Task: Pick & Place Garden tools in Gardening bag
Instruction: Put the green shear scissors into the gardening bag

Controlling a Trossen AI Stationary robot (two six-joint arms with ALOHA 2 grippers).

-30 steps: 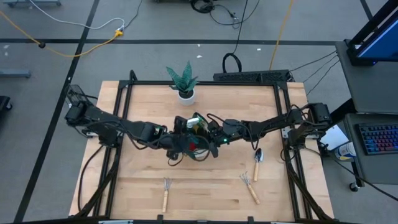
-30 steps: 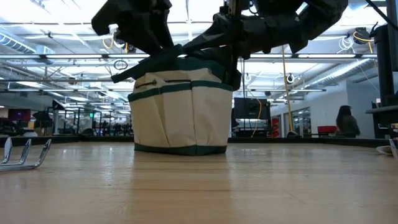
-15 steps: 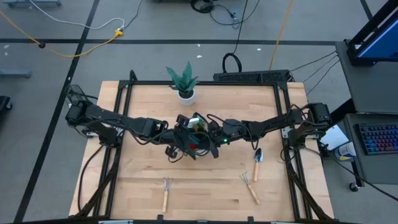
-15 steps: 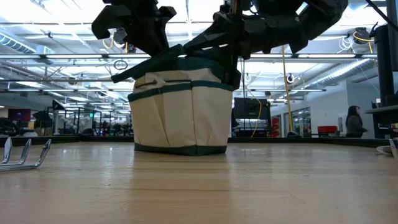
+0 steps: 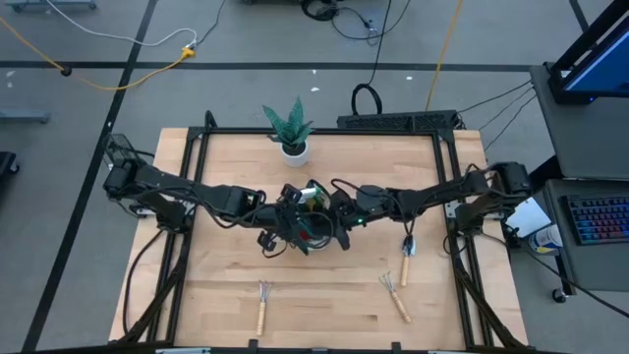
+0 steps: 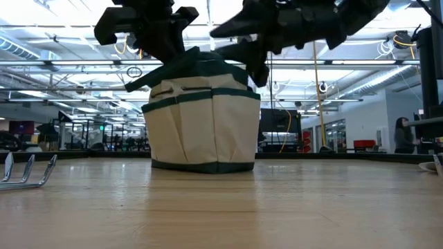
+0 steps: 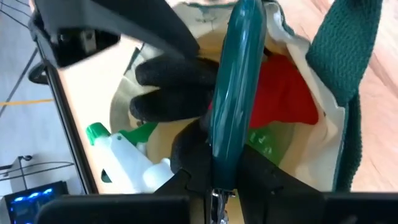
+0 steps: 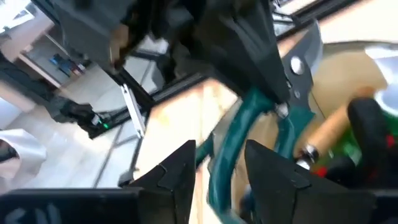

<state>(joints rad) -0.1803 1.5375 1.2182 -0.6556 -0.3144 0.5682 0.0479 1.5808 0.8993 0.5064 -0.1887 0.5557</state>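
The gardening bag [image 5: 313,210], beige with dark green trim [image 6: 201,117], stands at mid-table. In it lie a red-and-black glove [image 7: 283,99], a green-and-white spray bottle [image 7: 124,155] and a wooden-handled tool [image 8: 329,127]. Both grippers meet over its mouth. The grey pruning shears [image 8: 292,68] with teal handles hang there, and my left gripper [image 7: 219,186] is shut on them. My right gripper [image 8: 219,165] is open, its fingers standing either side of a teal handle [image 8: 214,168]. My left gripper pinches one teal handle [image 7: 225,149] of the shears between its two fingers. The handle runs forward from between the fingers, roughly along them. The shears are lifted clear, over the bag's open mouth and above the glove.
Two hand rakes [image 5: 262,305] [image 5: 395,294] and a trowel [image 5: 406,258] lie on the near part of the table; the first rake's tines [image 6: 28,169] show in the low view. A spiky plant in a white pot [image 5: 292,130] stands at the far edge.
My left gripper has closed. My right gripper has risen slightly above the bag's rim, and in the low view its fingers now stand apart. The bag has stayed in place.
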